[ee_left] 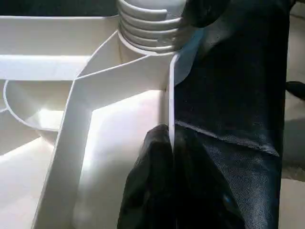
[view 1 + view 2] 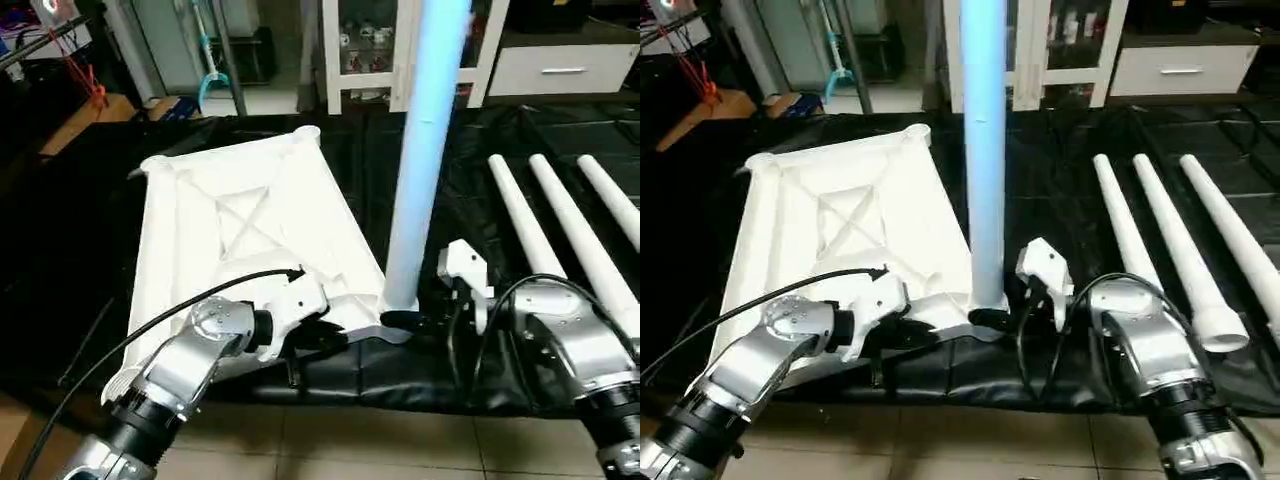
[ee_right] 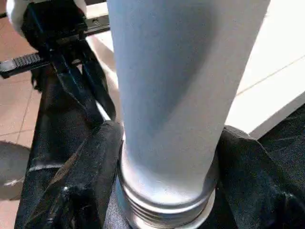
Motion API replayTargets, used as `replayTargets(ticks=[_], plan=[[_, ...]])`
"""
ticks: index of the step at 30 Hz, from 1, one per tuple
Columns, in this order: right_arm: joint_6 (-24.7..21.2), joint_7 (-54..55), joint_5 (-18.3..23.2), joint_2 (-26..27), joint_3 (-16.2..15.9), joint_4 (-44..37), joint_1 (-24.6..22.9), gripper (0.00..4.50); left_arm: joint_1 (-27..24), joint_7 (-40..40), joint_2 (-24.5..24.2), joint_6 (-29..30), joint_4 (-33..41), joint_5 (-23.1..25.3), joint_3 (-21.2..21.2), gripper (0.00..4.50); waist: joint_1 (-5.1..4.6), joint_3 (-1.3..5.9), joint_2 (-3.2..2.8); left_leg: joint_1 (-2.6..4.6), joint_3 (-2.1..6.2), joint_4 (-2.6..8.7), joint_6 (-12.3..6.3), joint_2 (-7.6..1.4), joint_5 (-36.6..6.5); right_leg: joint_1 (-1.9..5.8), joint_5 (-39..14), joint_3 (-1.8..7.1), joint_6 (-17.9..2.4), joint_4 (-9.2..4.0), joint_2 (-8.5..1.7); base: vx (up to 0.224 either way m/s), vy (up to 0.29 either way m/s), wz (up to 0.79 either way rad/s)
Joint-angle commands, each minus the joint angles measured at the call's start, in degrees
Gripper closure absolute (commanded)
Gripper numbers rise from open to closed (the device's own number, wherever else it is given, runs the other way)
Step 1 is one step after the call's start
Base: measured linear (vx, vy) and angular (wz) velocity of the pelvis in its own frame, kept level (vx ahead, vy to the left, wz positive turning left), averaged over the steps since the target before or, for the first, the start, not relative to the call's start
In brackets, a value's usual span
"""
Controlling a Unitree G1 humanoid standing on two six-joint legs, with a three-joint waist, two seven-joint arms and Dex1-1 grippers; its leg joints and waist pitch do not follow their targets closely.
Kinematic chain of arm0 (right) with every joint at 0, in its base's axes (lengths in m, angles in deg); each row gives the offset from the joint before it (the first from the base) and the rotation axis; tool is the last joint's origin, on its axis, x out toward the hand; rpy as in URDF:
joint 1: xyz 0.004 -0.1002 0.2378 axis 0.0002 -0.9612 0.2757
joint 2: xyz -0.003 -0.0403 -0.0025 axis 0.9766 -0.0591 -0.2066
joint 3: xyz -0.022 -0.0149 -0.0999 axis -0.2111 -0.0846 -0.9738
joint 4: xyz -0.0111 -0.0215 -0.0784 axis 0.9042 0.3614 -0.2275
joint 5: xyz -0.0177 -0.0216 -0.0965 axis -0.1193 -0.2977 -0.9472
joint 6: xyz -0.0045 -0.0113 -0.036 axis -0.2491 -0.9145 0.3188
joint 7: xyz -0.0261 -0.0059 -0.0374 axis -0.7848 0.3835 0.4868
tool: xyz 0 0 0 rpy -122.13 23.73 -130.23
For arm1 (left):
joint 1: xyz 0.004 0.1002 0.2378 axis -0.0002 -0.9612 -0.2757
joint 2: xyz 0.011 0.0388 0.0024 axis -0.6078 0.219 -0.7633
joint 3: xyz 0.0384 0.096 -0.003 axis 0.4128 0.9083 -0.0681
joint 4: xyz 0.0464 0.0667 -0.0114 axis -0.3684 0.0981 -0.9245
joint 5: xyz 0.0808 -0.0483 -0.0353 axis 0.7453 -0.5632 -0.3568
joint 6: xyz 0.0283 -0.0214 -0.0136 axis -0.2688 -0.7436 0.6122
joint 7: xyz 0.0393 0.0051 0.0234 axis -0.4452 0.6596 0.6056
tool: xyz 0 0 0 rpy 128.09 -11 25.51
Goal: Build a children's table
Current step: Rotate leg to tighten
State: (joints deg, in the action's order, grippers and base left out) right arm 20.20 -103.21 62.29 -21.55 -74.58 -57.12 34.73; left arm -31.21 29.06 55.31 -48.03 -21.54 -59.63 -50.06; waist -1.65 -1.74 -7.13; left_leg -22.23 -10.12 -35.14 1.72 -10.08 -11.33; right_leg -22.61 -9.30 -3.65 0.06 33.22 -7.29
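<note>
The white tabletop (image 2: 240,210) lies ribbed side up on a black cloth. One white leg (image 2: 425,150) stands upright in its near right corner socket. My left gripper (image 2: 320,335) is shut on the tabletop's near rim (image 1: 170,109), with its black fingers (image 1: 152,191) pinching that thin wall just beside the socket. At the foot of the leg, my right gripper (image 2: 410,322) has a finger (image 3: 90,176) pressed against each side of the leg (image 3: 176,86), just above its threaded base. Three more legs (image 2: 585,235) lie side by side on the cloth to the right.
The black cloth (image 2: 450,370) ends at a tiled floor (image 2: 350,440) close to me. A white glass-door cabinet (image 2: 365,50) and a drawer unit (image 2: 560,65) stand behind. A cardboard box (image 2: 85,120) sits at the back left.
</note>
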Motion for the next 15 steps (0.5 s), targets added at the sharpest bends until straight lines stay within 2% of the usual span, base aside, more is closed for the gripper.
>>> replayTargets(ticks=[1, 2, 3, 4, 5, 6, 7, 8, 9, 10, 11, 12, 15], plan=[[-0.1, 8.5, -2.7, 2.4, 0.8, 3.2, 1.3, 1.78, 0.1, -0.9, 1.1, 1.2, -0.5, 0.0, 0.7, 4.50, -0.53, 3.05, 0.93, 0.31, 0.86, 5.12, -3.48, -1.82, -16.9, 2.75, -16.6, 0.53, -11.8, -3.37, -0.72, 0.000, 0.000, 0.00], [-0.1, 12.9, -3.7, 4.5, 1.1, 4.9, 1.7, 1.79, 1.3, -3.4, 2.5, 1.4, -2.3, 0.5, -0.1, 4.50, -0.67, 2.96, 0.78, 0.33, 0.99, 5.24, -2.90, -1.84, -17.8, 2.66, -17.6, 0.52, -11.4, -3.52, -0.72, 0.000, 0.000, 0.00], [-0.3, 17.0, -4.6, 6.4, 1.5, 6.4, 2.2, 1.80, 2.4, -5.4, 3.5, 1.9, -3.7, 1.0, -0.6, 4.50, -1.16, 2.89, 1.03, 0.75, 0.91, 5.29, -1.94, -1.73, -20.3, 2.16, -19.5, 0.54, -10.8, -3.91, -0.51, 0.000, 0.000, 0.00], [-0.4, 17.3, -4.6, 6.5, 1.5, 6.5, 2.3, 1.80, 2.5, -5.6, 3.6, 2.0, -3.8, 1.1, -0.7, 4.50, -1.70, 2.83, 0.99, 0.80, 0.97, 5.36, -1.29, -1.64, -22.0, 2.05, -21.0, 0.53, -10.4, -4.02, -0.50, 0.000, 0.000, 0.00], [-1.2, 22.5, -5.3, 9.0, 2.2, 8.1, 3.0, 1.81, 4.0, -8.4, 5.1, 2.7, -5.8, 1.8, -1.2, 4.50, -1.81, 2.86, 0.99, 0.74, 1.13, 5.34, -1.11, -1.60, -22.5, 2.15, -21.5, 0.45, -10.2, -4.00, -0.56, 0.000, 0.000, 0.00], [-1.3, 22.9, -5.4, 9.2, 2.3, 8.2, 3.1, 1.81, 4.2, -8.7, 5.3, 2.8, -6.0, 1.9, -1.3, 4.50, -2.00, 2.78, 0.79, 0.67, 1.13, 5.44, -1.05, -1.64, -23.1, 2.16, -21.9, 0.46, -10.0, -4.08, -0.54, 0.000, 0.000, 0.00], [-1.8, 26.9, -5.9, 11.1, 2.7, 9.4, 3.7, 1.81, 5.5, -11.1, 6.6, 3.6, -7.6, 2.5, -1.9, 4.50, -2.38, 2.66, 0.78, 0.84, 1.07, 5.41, -0.53, -1.55, -24.3, 1.67, -22.8, 0.54, -9.8, -4.35, -0.51, 0.000, 0.000, 0.00], [-1.9, 27.5, -6.0, 11.4, 2.8, 9.5, 3.8, 1.81, 5.7, -11.6, 6.8, 3.7, -7.9, 2.6, -2.0, 4.50, -2.68, 2.72, 0.93, 0.68, 1.28, 5.48, -0.18, -1.42, -24.8, 1.92, -23.6, 0.31, -9.3, -4.40, -0.49, 0.000, 0.000, 0.00], [-3.0, 36.3, -6.9, 15.4, 4.1, 12.1, 5.1, 1.81, 8.8, -17.8, 10.0, 5.1, -11.8, 3.3, -3.9, 4.50, -2.92, 2.56, 0.71, 0.66, 1.29, 5.52, -0.32, -1.38, -26.0, 1.76, -25.1, 0.25, -8.7, -4.57, -0.51, 0.000, 0.000, 0.00], [-3.0, 41.5, -7.3, 17.8, 5.0, 14.0, 6.0, 1.81, 10.6, -21.5, 12.0, 5.6, -14.2, 3.5, -5.0, 4.50, -3.37, 2.43, 0.61, 1.08, 1.31, 5.40, 0.38, -1.15, -27.6, 1.35, -28.2, 0.06, -7.9, -5.06, -0.51, 0.000, 0.000, 0.00], [-3.0, 42.0, -7.4, 18.0, 5.0, 14.2, 6.1, 1.81, 10.8, -21.9, 12.1, 5.7, -14.4, 3.6, -5.1, 4.50, -3.62, 2.43, 0.63, 0.99, 1.36, 5.35, 0.59, -1.03, -28.0, 1.26, -29.5, 0.01, -7.5, -5.18, -0.58, 0.000, 0.000, 0.00], [-2.4, 45.9, -7.9, 20.0, 5.4, 15.8, 6.8, 1.81, 12.2, -24.4, 13.5, 5.8, -16.2, 3.9, -5.6, 4.50, -3.76, 2.54, 0.83, 0.72, 1.70, 5.42, 0.76, -1.03, -28.1, 1.59, -30.3, -0.24, -6.5, -5.31, -0.66, 0.000, 0.000, 0.00], [0.2, 49.6, -8.6, 23.1, 5.4, 17.7, 7.7, 1.82, 13.6, -25.9, 15.1, 5.8, -17.9, 4.5, -5.7, 4.50, -4.37, 2.55, 0.82, 0.65, 1.73, 5.36, 0.18, -0.98, -29.3, 1.17, -30.9, -0.37, -6.0, -5.71, -0.76, 0.000, 0.000, 0.00]])
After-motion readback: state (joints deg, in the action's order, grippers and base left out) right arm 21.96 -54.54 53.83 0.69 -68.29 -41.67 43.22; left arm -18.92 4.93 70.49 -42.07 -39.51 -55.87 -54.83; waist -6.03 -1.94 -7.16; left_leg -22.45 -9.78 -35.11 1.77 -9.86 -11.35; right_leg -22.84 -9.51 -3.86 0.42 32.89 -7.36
